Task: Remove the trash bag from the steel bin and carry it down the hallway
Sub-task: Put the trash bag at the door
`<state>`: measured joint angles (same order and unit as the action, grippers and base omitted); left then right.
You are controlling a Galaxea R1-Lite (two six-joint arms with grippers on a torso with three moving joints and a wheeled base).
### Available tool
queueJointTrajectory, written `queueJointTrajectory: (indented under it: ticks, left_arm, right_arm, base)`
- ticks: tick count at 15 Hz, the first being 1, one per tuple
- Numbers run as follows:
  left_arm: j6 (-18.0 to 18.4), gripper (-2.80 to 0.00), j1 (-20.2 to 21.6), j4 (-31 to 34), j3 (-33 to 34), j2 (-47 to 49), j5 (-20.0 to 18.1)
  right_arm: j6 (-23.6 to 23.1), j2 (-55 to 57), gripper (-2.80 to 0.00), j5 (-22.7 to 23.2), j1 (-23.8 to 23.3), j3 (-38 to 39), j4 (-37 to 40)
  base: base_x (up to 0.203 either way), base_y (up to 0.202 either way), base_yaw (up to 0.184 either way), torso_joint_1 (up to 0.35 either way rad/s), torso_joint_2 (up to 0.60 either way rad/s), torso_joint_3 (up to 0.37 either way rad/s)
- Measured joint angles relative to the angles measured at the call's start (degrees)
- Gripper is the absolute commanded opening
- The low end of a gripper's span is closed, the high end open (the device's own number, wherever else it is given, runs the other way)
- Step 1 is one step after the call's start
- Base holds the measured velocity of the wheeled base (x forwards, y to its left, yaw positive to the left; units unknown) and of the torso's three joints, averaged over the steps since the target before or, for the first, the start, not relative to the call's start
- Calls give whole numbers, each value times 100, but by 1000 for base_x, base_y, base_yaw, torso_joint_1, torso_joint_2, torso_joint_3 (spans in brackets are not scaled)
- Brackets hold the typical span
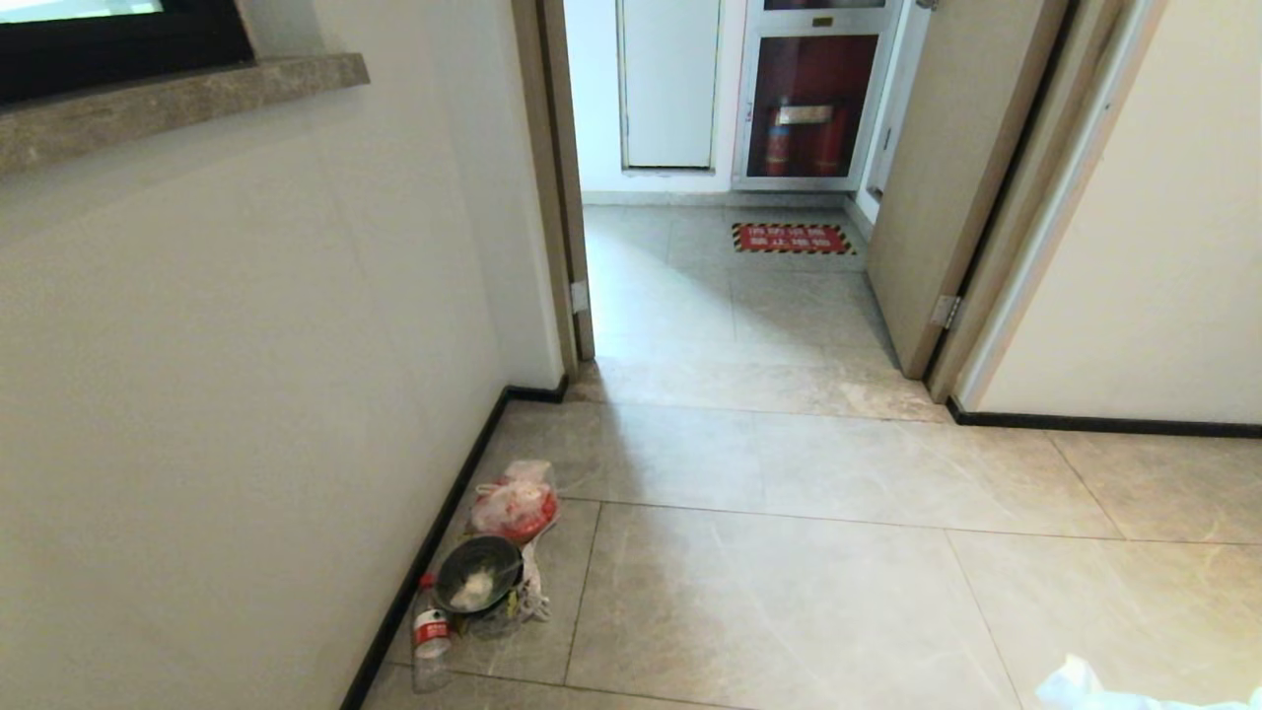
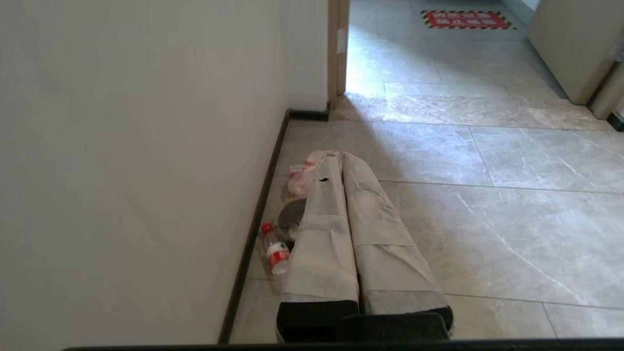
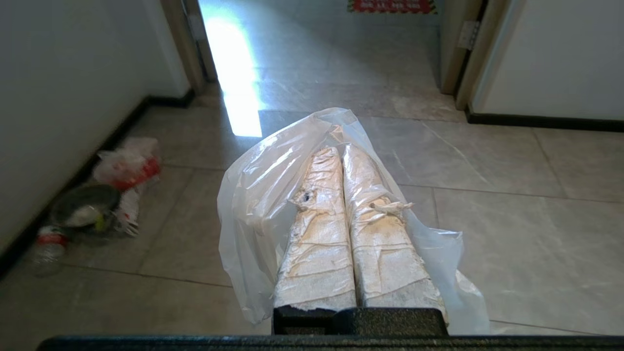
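1. The right gripper (image 3: 341, 153) is sticking out forward and down toward the floor, in the middle of the right wrist view. Its two fingers (image 3: 319, 229) are wrapped in rough, shiny white tape and are pressing tight together.
2. The trash bag (image 3: 253, 195) is draping over and around these fingers. It is thin, see-through white plastic, full of wrinkles and shiny folds. The fingers are pinching the bag, and it is hanging down on both sides of them.
3. A small bit of the same bag is peeking into the lower right corner of the head view.
4. The left gripper (image 2: 341, 161) is also pointing forward and down, in the lower middle of the left wrist view. Its fingers (image 2: 321, 234) are wrapped in dull, dusty grey-white cloth tape. They are lying side by side, pressing together, with nothing between them.
5. The hallway (image 1: 789, 552) is showing big smooth grey tiles with pale marble lines, a white wall and a dark strip along the bottom of the wall.
6. In the lower left of the head view, by the wall, a pile is sitting on the floor: a crinkly red and white bag (image 1: 515, 505), a round dark bowl (image 1: 478, 574) and a clear plastic bottle (image 1: 431, 633) with a red label.
7. In the upper middle, an open doorway (image 1: 720, 286) is showing a red floor sign (image 1: 792, 238).
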<state>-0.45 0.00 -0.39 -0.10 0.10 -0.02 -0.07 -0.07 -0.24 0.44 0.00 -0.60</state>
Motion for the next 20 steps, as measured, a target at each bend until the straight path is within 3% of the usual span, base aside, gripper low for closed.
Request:
queueJointTrajectory:
  ticks: [9,16,20]
  left_arm:
    - [-15,-280,0,6,10,0,-1]
    - [-15,-280,0,8,10,0,2]
    - [-12,-280,0,10,10,0,-1]
  right_arm:
    - [5,0,-280,-5,2,0,2]
    - [5,0,-280,-3,-2,0,2]
    - [7,0,-280,-4,0,0,2]
  base:
    - [0,-171,-1,1,3,2]
    - [0,0,0,0,0,0]
    - [-2,7,-155,3,4,5]
